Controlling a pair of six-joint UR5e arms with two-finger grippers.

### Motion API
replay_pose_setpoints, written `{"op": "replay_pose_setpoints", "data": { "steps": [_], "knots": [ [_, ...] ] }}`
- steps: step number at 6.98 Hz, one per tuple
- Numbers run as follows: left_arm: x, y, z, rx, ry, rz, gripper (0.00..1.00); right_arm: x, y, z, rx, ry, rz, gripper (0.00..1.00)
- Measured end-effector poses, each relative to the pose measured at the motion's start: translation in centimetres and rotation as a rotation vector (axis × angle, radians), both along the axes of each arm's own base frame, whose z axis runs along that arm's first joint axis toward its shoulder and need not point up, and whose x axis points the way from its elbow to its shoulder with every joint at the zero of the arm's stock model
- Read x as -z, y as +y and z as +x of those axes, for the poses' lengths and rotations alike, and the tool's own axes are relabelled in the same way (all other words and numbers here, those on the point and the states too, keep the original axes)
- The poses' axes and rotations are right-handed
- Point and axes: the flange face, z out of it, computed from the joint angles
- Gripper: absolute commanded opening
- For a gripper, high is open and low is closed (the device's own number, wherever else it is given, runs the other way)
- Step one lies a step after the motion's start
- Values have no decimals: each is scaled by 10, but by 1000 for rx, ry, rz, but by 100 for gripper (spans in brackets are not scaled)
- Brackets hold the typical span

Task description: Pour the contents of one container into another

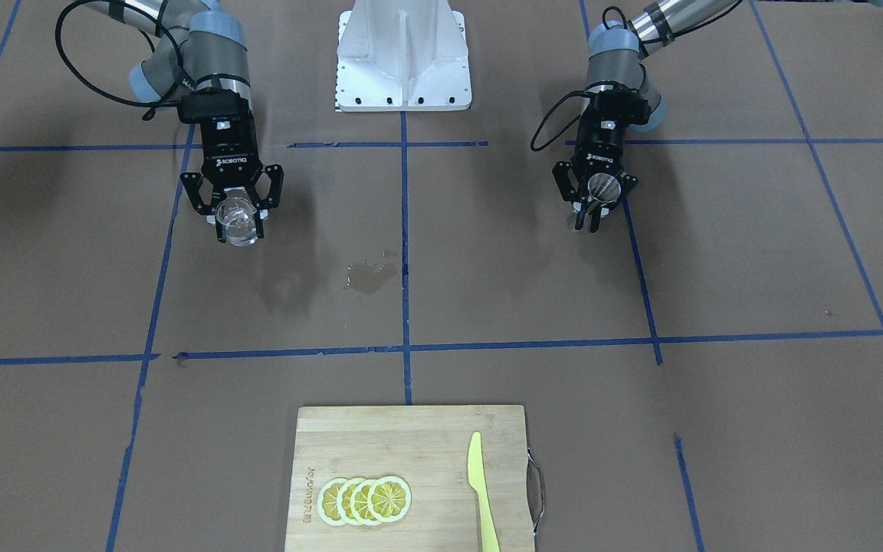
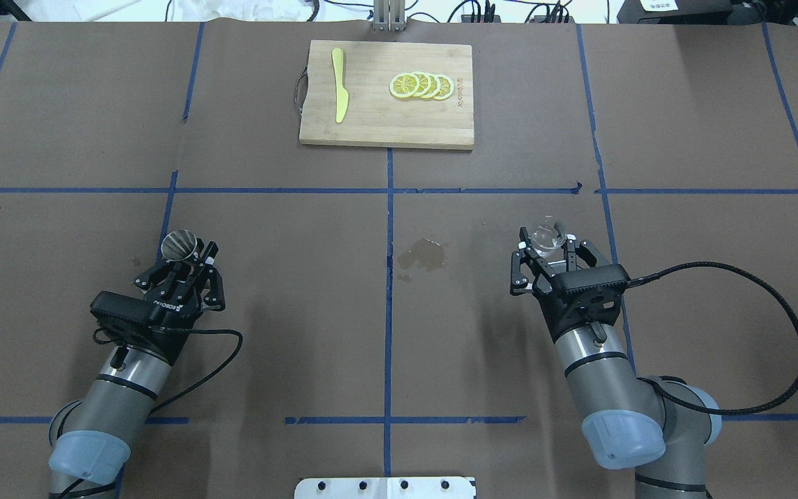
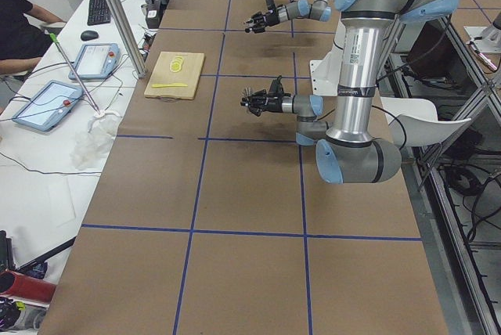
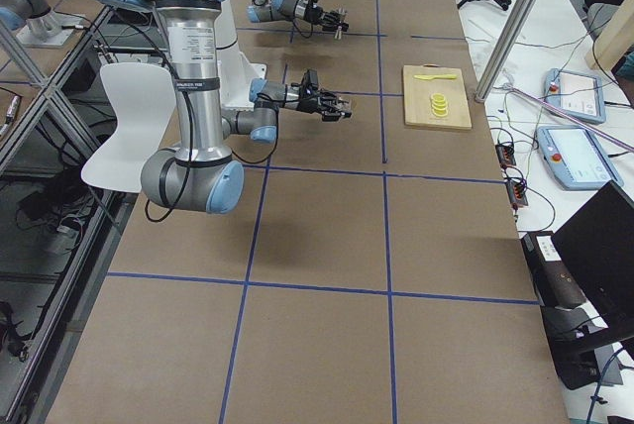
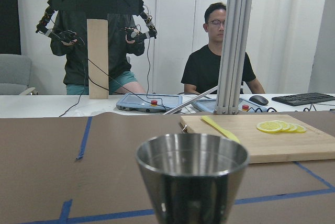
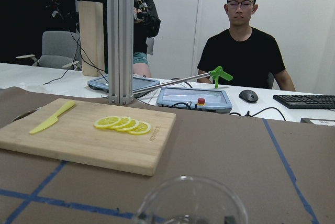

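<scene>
I hold both vessels lifted off the brown paper-covered bench [image 2: 302,312], well apart, one on each side of the centre tape line. I judge this keeps them ready to be brought together for the pour. My right claw [image 2: 546,251] is clenched on the small clear glass cup [image 1: 237,216], fingers against its sides. Its rim seems to face up, and I cannot tell whether it holds liquid. My left claw [image 1: 593,208] is closed around the small grey steel hourglass jigger [image 5: 192,174], upright, with its open cone facing up to receive. A wet patch [image 2: 425,254] lies on the bench between them. Next, I judge, the cup must travel over the jigger.
</scene>
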Motion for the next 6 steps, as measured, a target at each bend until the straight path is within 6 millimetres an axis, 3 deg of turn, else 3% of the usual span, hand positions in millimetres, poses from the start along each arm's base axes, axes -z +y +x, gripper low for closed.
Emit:
{"op": "replay_pose_setpoints", "data": {
  "steps": [3, 6],
  "knots": [
    [27, 1, 21, -124, -79, 79, 0, 72, 4, 9, 45, 18, -5, 0],
    [71, -5, 48, -240, -90, 164, 0, 121, 7, 9, 80, 72, 24, 0]
  ]
}}
